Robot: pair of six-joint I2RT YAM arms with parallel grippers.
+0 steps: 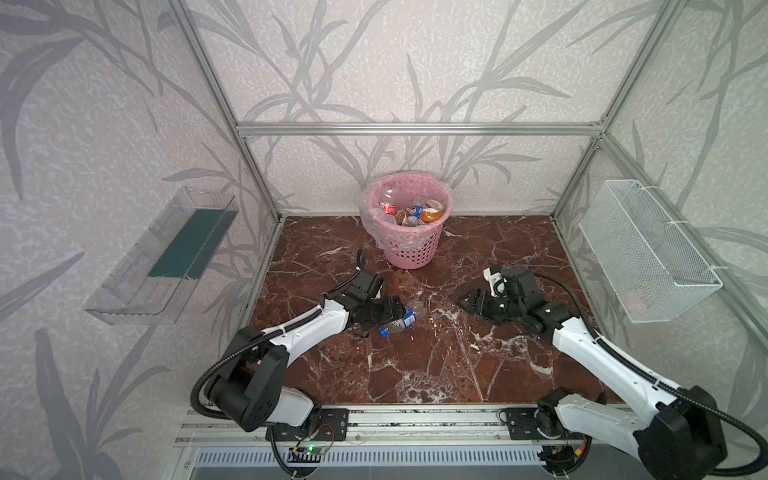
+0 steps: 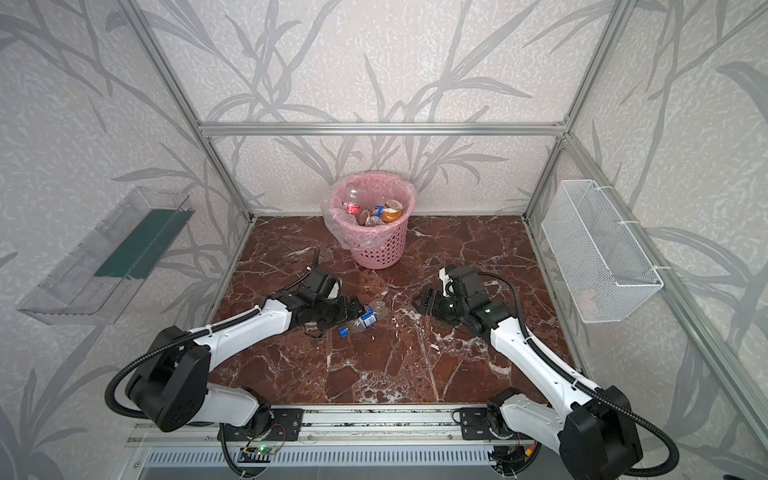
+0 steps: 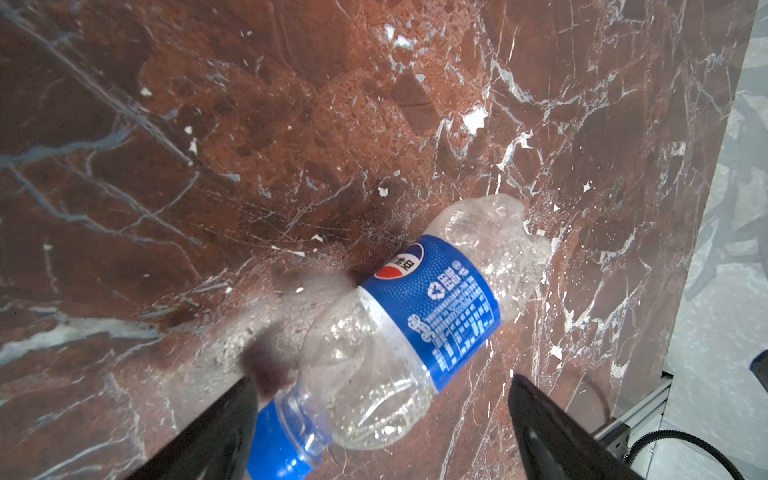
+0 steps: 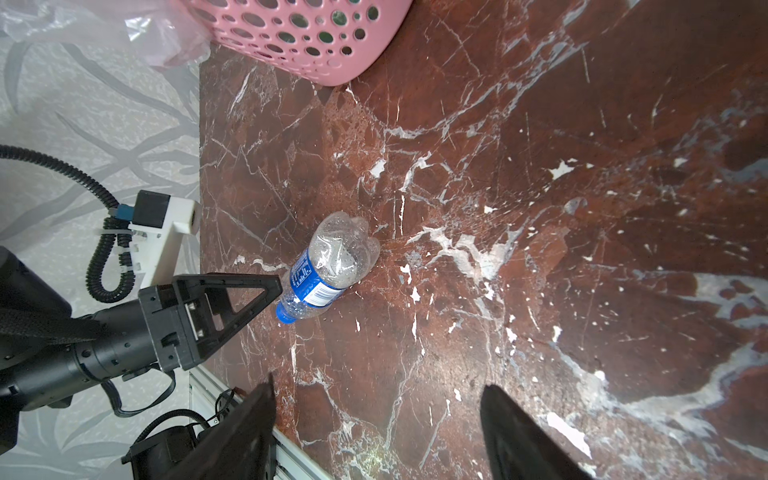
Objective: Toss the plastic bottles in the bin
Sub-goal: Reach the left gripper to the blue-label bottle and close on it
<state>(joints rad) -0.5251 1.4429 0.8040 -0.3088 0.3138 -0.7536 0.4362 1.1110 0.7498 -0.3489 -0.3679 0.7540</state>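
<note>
Left wrist view: low in frame, the left hand [image 3: 382, 378] gapes wide, straddling a crumpled clear bottle [image 3: 432, 299], blue-labelled, on the glossy red-marble worktop [image 3: 208, 145]; right hand [image 4: 377, 380] spread, empty.

Crumpled clear plastic bottle [image 3: 386, 345], glossy blue label [image 3: 432, 299]. Perforated pink plastic bin [image 1: 409, 249], filmy clear liner [image 1: 371, 222]. Polished red-brown marble-look tabletop [image 1: 436, 365].

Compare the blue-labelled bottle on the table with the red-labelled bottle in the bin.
Label: the blue-labelled bottle wears blue; the red-labelled bottle wears red. Place: the blue-labelled bottle lies on its side on the table; the red-labelled bottle sits inside the bin among other bottles. Both are clear plastic.
</note>
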